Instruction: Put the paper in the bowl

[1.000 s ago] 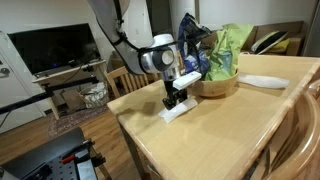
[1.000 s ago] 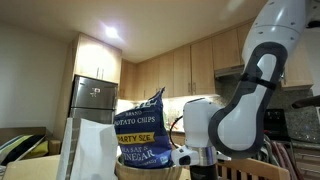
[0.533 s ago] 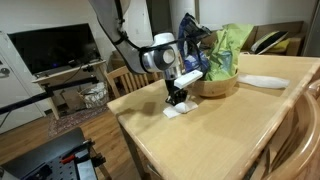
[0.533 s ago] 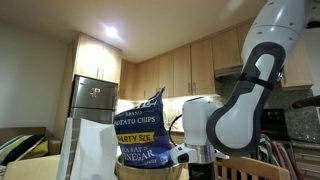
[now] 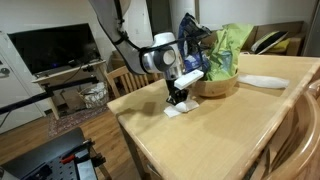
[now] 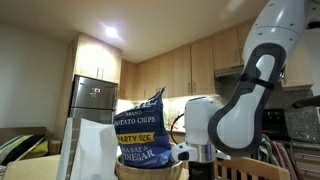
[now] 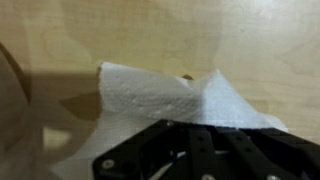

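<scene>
1. In an exterior view, the paper [image 5: 176, 110] is seen lying on the bench [image 5: 205, 145], just beside the bowl [image 5: 215, 86] on its near left. It has not been lifted.
2. The jaws are brought down onto the paper and clenched. A pinch on the paper is judged likely, though the contact is too small to be made out here.
3. The grasp is therefore taken as made. A small lift to fold the paper over and its release on the bench are left to do.
4. The bowl is crowded by a blue bag [image 5: 190, 35] and a green bag [image 5: 228, 48], so little free room is judged to be left. A white cloth or paper towel [image 5: 262, 81] lies beyond it on the right.
5. In an exterior view, a chip bag [image 6: 140, 125] is seen in front of the arm [image 6: 250, 90]. Only a strip of the bowl [image 6: 150, 168] is caught at the bottom edge.
6. Here the paper and the jaws are cut off below the frame. A pale upright shape [image 6: 90, 150] at the near left cannot be identified.
7. In the wrist view, the paper [image 7: 150, 95] is seen puckered and raised toward the dark body holding the jaws, with bare bench [image 7: 250, 40] beyond.
8. The tips are hidden under that body, so the pinch is inferred, not seen. The picture is blurred, and the brown curve at the left edge cannot be named with certainty.
</scene>
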Motion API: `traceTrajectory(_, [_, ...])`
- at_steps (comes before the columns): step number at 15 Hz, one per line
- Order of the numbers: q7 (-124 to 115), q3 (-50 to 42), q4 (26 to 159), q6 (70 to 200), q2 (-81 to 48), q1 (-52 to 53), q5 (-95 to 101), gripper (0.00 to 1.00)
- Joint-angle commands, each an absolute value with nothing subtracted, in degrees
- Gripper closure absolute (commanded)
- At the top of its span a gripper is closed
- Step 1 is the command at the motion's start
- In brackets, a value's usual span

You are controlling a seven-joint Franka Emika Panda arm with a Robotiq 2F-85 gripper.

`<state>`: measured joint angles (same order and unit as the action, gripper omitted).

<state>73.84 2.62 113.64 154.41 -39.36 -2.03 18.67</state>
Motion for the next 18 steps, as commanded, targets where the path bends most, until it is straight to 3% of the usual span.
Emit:
traceTrajectory(1, [72.96,4.62,119.34,159.89,-34.27,-4.87,17.05,1.0])
traceTrajectory(12, [73.81,5.67,120.89,162.53,-32.59,-6.54,16.46,1.0])
traceTrajectory(18, [66.97,1.27,120.58,166.04,-33.45,-2.96,18.06,1.0])
